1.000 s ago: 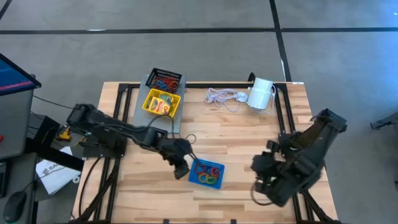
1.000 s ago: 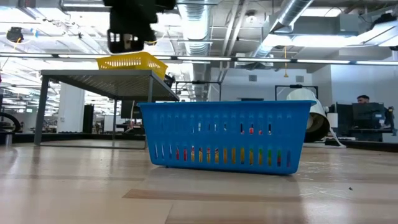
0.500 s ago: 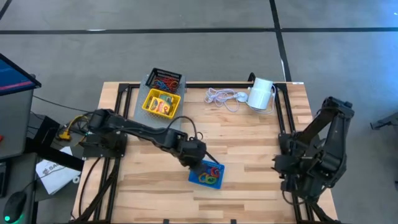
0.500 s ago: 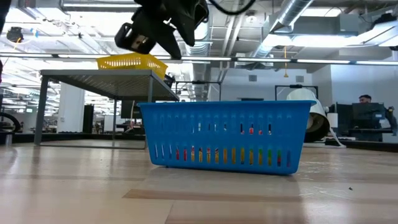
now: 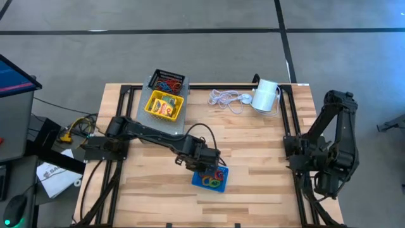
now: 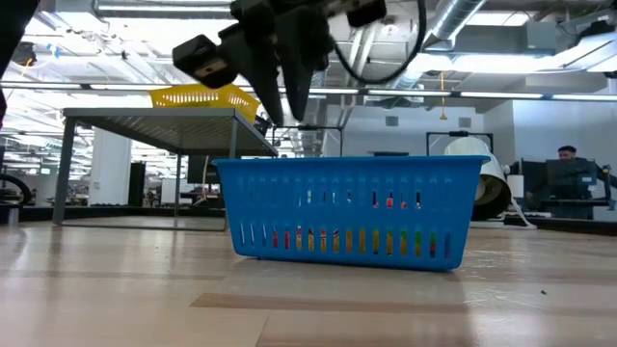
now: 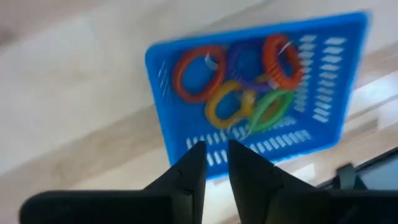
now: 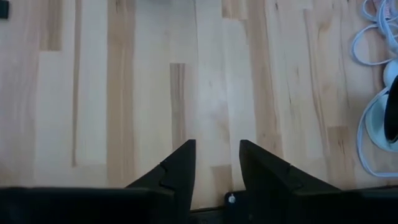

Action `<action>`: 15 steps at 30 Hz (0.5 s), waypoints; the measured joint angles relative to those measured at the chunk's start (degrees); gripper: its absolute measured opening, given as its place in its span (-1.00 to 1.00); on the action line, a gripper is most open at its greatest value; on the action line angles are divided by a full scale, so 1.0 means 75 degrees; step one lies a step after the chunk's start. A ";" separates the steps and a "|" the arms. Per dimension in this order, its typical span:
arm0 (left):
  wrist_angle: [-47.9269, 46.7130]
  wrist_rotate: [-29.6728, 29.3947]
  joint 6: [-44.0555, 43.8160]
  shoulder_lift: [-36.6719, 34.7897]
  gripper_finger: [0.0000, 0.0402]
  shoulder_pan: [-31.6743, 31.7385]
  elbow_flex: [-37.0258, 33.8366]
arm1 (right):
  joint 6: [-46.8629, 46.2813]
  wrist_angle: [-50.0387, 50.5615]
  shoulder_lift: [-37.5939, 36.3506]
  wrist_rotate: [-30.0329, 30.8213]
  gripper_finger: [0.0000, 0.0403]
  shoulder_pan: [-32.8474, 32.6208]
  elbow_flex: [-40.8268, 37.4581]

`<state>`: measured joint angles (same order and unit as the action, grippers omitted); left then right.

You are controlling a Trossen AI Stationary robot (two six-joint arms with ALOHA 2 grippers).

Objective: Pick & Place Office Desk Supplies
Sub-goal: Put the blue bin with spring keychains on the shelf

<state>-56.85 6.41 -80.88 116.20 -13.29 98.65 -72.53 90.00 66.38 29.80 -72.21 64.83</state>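
High view first: your tabletop [image 5: 253, 152] looks almost sorted, with nothing of the task lying loose on the bare wood that you can make out from here. The left arm reaches out over the middle of the tabletop and puts the left gripper [image 5: 205, 163] right over the far-left edge of the blue tray [image 5: 219, 186], while the right arm sits folded at the right edge with the right gripper [image 8: 214, 163] over bare wood. Its fingers stand moderately apart with nothing between them. Of the 3 trays, the black mesh tray [image 5: 157, 75] and the yellow tray [image 5: 150, 105] sit touching at the far left, the yellow one holding what looks like a crayon box [image 5: 166, 106] and the mesh one a tangle of red and blue bands [image 5: 168, 84]. The blue tray stands alone near the front centre. In the left wrist view you can see the rubber-band loops [image 7: 239, 81] already inside it, about 5 of them in orange, red, purple, yellow and green. The left gripper's fingers [image 7: 249, 171] are narrowly parted above the tray's edge and grip nothing you can see. By my reading, most of the placing is done; whether that tray has to join the other 2 you cannot tell from this.
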 joint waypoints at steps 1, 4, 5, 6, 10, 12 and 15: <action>-0.0034 0.0193 -0.0059 0.0050 -0.71 0.0031 -0.0002 | -0.0018 0.0005 -0.0077 -0.0003 -0.41 -0.0059 -0.0083; 0.0090 0.0446 -0.0083 0.0068 -0.74 0.0083 -0.0003 | -0.0020 0.0007 -0.0301 -0.0062 -0.42 -0.0194 -0.0216; 0.0151 0.0447 -0.0084 0.0044 -0.74 0.0083 -0.0003 | -0.0018 0.0003 -0.0349 -0.0086 -0.42 -0.0231 -0.0269; 0.0216 0.0465 -0.0084 0.0021 -0.72 0.0100 -0.0003 | -0.0017 -0.0002 -0.0398 -0.0092 -0.42 -0.0273 -0.0331; 0.0228 0.0454 -0.0258 -0.0081 -0.56 0.0133 0.0006 | -0.0017 0.0001 -0.0615 -0.0103 -0.42 -0.0414 -0.0577; 0.0137 0.0432 -0.0283 -0.0074 -0.46 0.0138 0.0003 | -0.0017 -0.0001 -0.0656 -0.0102 -0.42 -0.0460 -0.0635; -0.0045 0.0432 -0.0326 -0.0053 -0.31 0.0157 0.0002 | -0.0011 0.0004 -0.0666 -0.0090 -0.42 -0.0528 -0.0702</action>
<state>-57.19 9.65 -83.33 115.80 -12.11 98.67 -72.62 90.03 61.38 29.12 -76.17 59.57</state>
